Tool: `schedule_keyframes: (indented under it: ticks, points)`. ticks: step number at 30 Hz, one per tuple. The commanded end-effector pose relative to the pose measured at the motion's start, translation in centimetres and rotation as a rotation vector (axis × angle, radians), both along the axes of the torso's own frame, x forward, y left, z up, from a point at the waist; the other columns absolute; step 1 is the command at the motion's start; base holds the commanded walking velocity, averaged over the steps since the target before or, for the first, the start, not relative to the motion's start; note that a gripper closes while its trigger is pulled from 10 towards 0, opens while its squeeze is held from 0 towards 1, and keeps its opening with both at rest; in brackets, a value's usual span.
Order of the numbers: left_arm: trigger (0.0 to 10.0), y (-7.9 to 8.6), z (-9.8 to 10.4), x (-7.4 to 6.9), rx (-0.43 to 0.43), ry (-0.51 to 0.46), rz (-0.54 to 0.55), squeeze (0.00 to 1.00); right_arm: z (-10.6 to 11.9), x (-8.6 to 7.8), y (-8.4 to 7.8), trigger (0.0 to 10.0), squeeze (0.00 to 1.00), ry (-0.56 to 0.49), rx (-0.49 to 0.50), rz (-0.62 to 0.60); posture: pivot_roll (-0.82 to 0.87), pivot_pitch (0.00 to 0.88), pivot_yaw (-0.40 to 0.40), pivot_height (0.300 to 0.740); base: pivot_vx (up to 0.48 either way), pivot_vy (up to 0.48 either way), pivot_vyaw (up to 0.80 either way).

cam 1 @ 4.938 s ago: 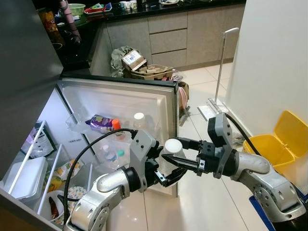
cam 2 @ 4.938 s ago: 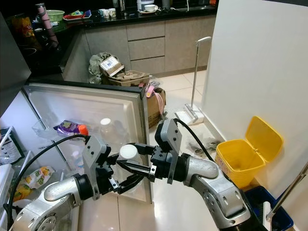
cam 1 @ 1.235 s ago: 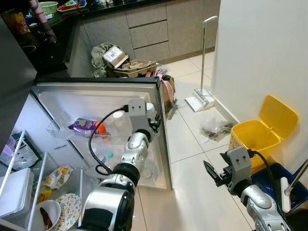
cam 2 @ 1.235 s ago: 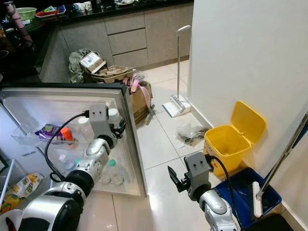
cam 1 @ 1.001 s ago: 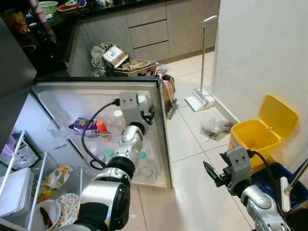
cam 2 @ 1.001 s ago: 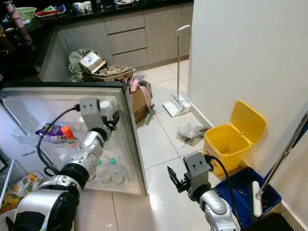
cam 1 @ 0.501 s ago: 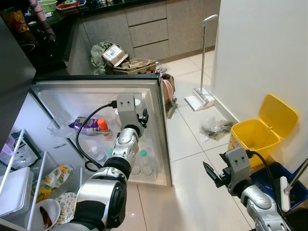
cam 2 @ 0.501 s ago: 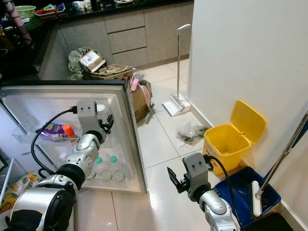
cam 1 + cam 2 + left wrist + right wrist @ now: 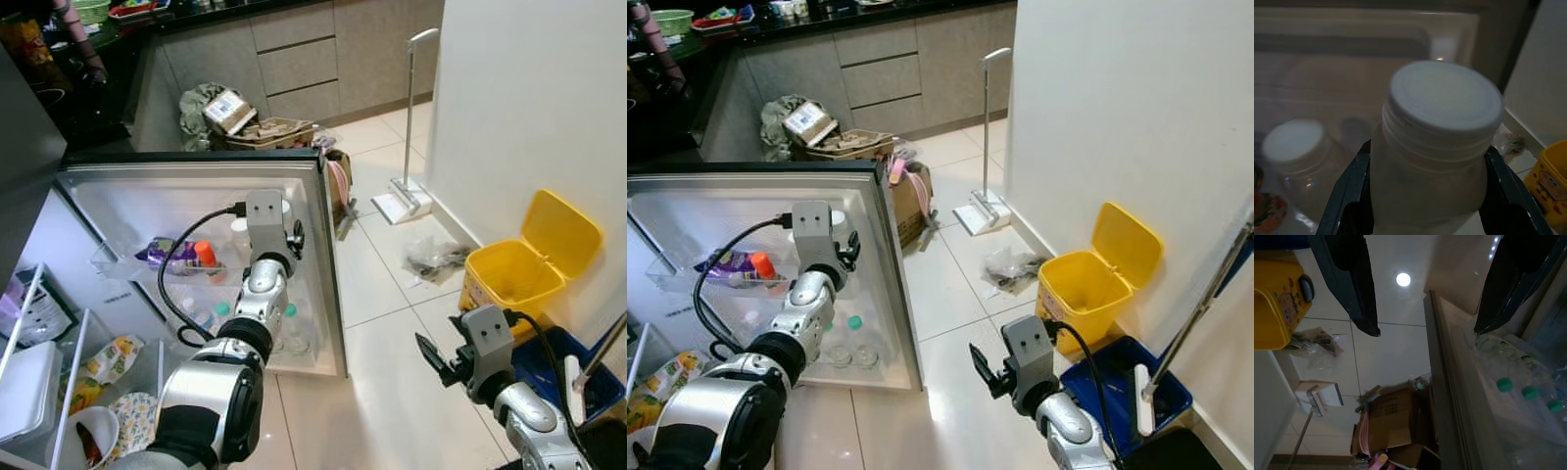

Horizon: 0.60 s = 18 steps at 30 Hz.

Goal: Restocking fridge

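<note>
L gripper (image 9: pixel 1425 196) is reaching into the open fridge door (image 9: pixel 323 284) w/ its fingers (image 9: pixel 1344 193) clamped on either side of a translucent bottle (image 9: pixel 1435 147) w/ a white screw cap, holding it at the upper door shelf, next to a second white-capped bottle (image 9: pixel 1298 152) sitting there. A purple packet (image 9: pixel 162 253) and an orange-capped bottle (image 9: pixel 204 255) are lying further along the same shelf; green-capped bottles (image 9: pixel 854 323) are standing in the lower door rack. R gripper (image 9: pixel 1422 298) is hanging low over the tiled floor (image 9: pixel 392 392), fingers spread wide, gripping nothing, near the yellow bin (image 9: pixel 524 264). A mop (image 9: pixel 407 117) is leaning on the white wall.
</note>
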<state>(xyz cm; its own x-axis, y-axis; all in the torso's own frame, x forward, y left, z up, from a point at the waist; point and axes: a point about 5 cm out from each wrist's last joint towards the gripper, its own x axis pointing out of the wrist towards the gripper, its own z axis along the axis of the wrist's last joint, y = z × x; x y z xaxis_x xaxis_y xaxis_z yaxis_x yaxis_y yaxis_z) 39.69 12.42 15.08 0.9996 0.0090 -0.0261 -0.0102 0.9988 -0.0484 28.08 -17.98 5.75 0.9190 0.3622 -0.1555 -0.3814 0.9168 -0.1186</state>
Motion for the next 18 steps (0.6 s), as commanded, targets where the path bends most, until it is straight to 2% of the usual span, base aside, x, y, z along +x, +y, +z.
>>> schedule_keyframes:
  ticks: [1,7,12,15,18]
  points:
    - [10.0,1.2,0.7,0.3,0.040,-0.006,0.028,0.00,0.0,-0.2,0.1,10.0,0.00,0.004,-0.007,0.010,-0.34,0.116,0.071,0.740,0.000,0.000,0.00]
    - [10.0,1.4,0.9,0.4,0.056,-0.005,0.044,0.00,0.1,-0.2,0.1,10.0,0.00,0.002,-0.009,0.013,-0.34,0.120,0.071,0.740,0.000,0.000,0.00]
    - [10.0,2.2,2.5,1.0,0.039,-0.039,0.086,0.00,0.0,-0.4,0.2,10.0,0.00,0.004,-0.015,0.019,-0.34,0.121,0.068,0.740,0.000,0.000,0.00]
    - [10.0,2.7,2.7,1.1,0.055,-0.043,0.095,0.00,0.0,-0.4,0.3,10.0,0.00,0.004,-0.014,0.022,-0.33,0.121,0.067,0.740,0.000,0.000,0.00]
    - [10.0,3.3,2.4,0.9,0.115,-0.041,0.096,0.00,0.1,-0.3,0.3,10.0,0.00,0.003,-0.014,0.023,-0.33,0.121,0.067,0.740,0.000,0.000,0.00]
